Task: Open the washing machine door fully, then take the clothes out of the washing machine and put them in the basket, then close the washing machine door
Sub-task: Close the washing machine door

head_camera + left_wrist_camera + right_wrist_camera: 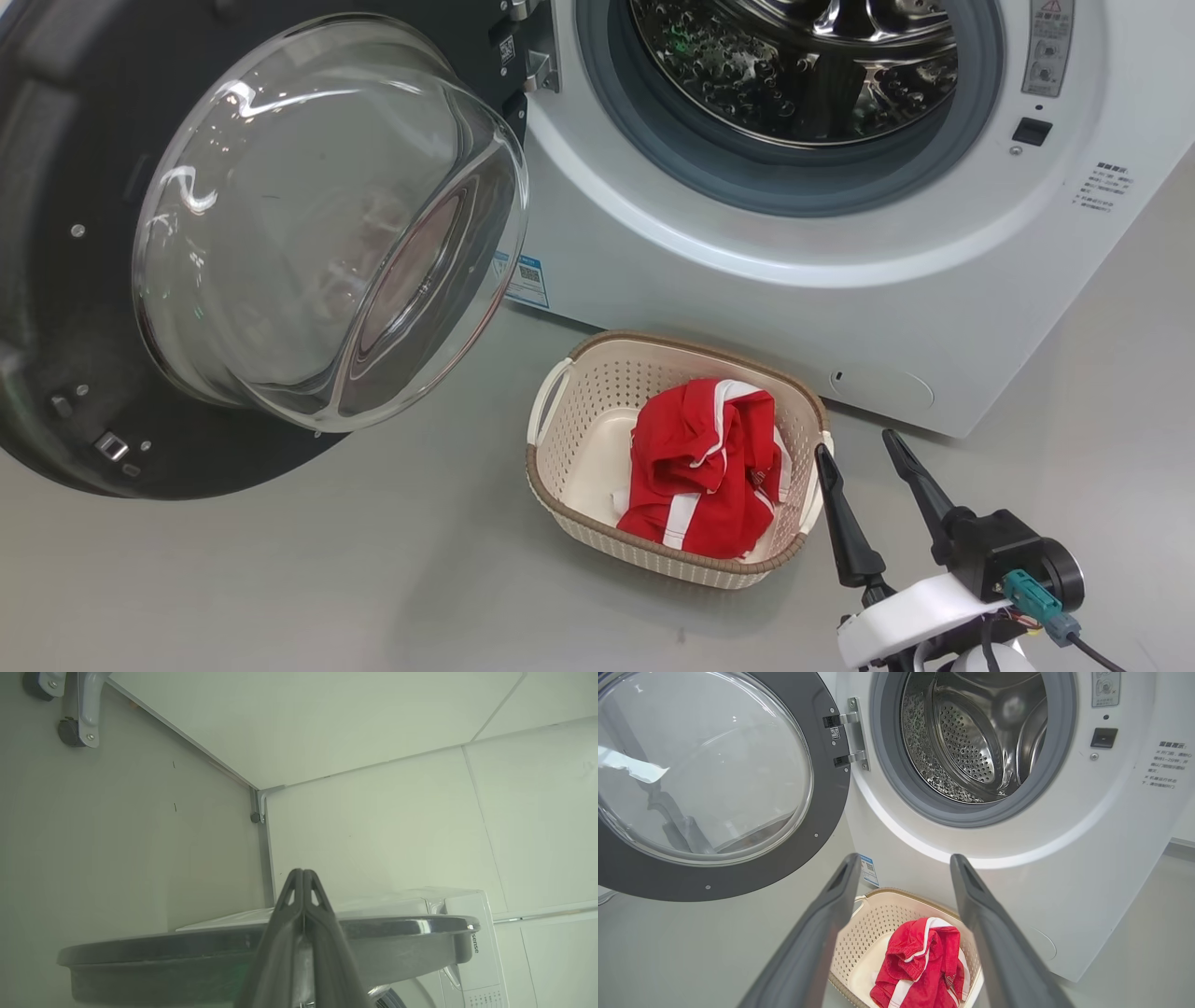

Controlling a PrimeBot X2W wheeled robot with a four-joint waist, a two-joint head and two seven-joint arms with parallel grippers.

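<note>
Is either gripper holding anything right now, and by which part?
Nothing. The right gripper stands open beside the cream perforated plastic basket; the left gripper is shut on nothing.

The white washing machine [794,271] is parked straight on the grey floor [280,579], and the basket [571,439] is set down just in front of it.

The washer [840,280] is white, with a grey gasket [794,182] and a shiny steel drum [747,65] dotted with holes. At nine o'clock from the drum, the door [65,140] is glossy black around clear glass [308,233]. The basket [579,420] is cream, perforated in rows, with a brown woven-look rim. The clothes [700,467] are red with white stripes. The label [528,278] is blue and white. The floor [280,579] is plain grey. The right gripper [853,441] has black fingers.
</note>
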